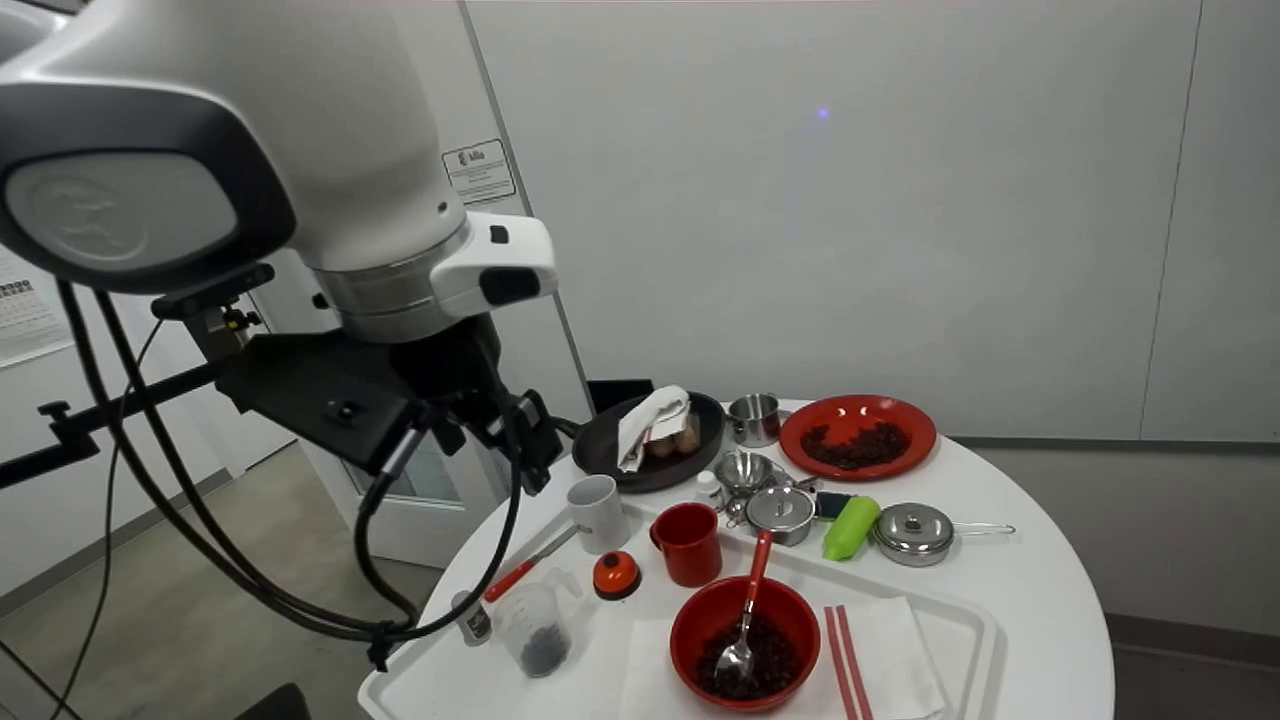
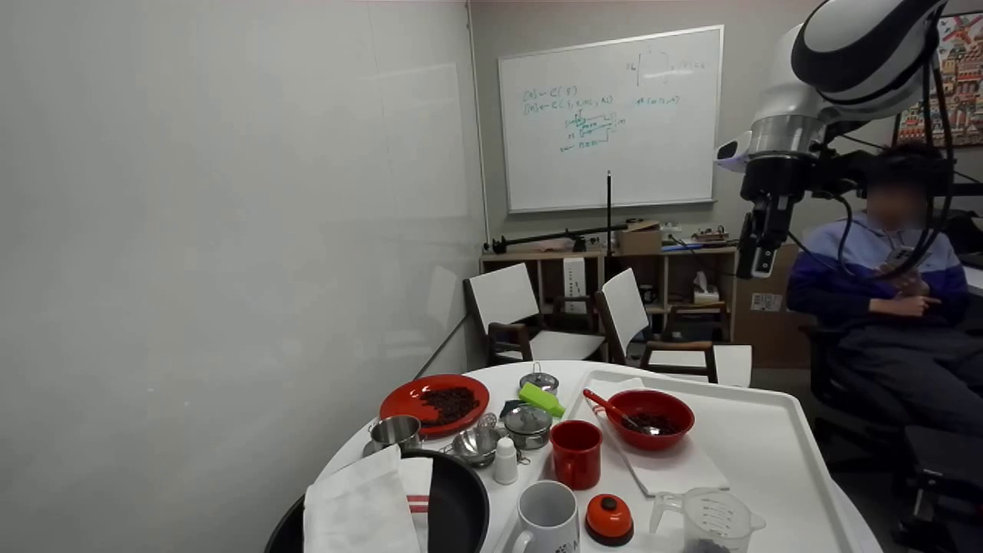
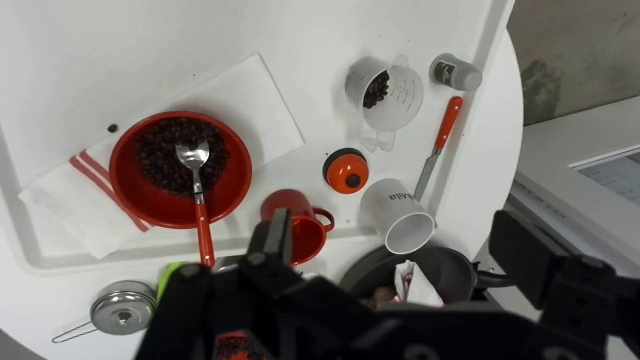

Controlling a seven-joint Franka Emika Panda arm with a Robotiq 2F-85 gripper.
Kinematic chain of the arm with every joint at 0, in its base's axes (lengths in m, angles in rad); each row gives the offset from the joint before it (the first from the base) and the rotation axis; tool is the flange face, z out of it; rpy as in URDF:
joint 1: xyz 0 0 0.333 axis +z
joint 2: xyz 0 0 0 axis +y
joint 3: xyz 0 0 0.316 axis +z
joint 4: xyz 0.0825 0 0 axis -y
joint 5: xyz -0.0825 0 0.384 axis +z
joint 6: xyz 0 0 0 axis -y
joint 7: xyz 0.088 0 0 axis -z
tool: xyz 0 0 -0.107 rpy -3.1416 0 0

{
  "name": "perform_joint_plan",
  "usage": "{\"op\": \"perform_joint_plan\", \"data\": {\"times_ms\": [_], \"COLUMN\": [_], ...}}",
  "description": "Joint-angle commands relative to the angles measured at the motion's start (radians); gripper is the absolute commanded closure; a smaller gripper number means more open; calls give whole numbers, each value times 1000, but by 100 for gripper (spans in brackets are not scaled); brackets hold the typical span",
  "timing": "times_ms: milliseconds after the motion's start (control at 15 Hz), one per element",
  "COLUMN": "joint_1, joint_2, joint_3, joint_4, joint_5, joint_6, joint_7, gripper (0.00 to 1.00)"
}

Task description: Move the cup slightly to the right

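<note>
One black gripper (image 3: 392, 227) hangs high toward the left edge of the round white desk (image 1: 1050, 570), its two fingers spread wide in the wrist view. By that edge, a small grey shaker (image 1: 477, 628) and a red-handled knife (image 1: 518, 575) sit on the white tray (image 1: 988, 650), with a measuring jug (image 1: 533, 615) of dark beans (image 3: 377, 90) just beside. Then a white cup (image 1: 597, 518) stands upright at the tray's far left corner, an orange dome (image 1: 612, 571) near it. The red cup (image 1: 690, 548) stands upright behind the red bowl (image 1: 685, 640), well in from the edges; which cup the task means, I cannot tell. A red plate (image 1: 922, 440) lies by the far right edge, and a lidded saucepan (image 1: 915, 535) points its handle at the right edge
</note>
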Motion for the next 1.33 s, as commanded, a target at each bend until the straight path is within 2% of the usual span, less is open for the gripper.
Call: {"op": "perform_joint_plan", "data": {"times_ms": [0, 267, 467, 800, 1000, 1267], "joint_1": [-38, 5, 32, 36, 38, 53], "joint_2": [64, 216, 379, 597, 685, 768], "joint_3": [93, 176, 252, 373, 403, 393], "joint_4": [14, 54, 102, 206, 256, 297], "joint_5": [-19, 6, 2, -88, -170, -274], "joint_6": [48, 67, 83, 152, 199, 255], "joint_7": [103, 145, 149, 233, 320, 484], "gripper": [0, 0, 0, 0, 0, 0]}}
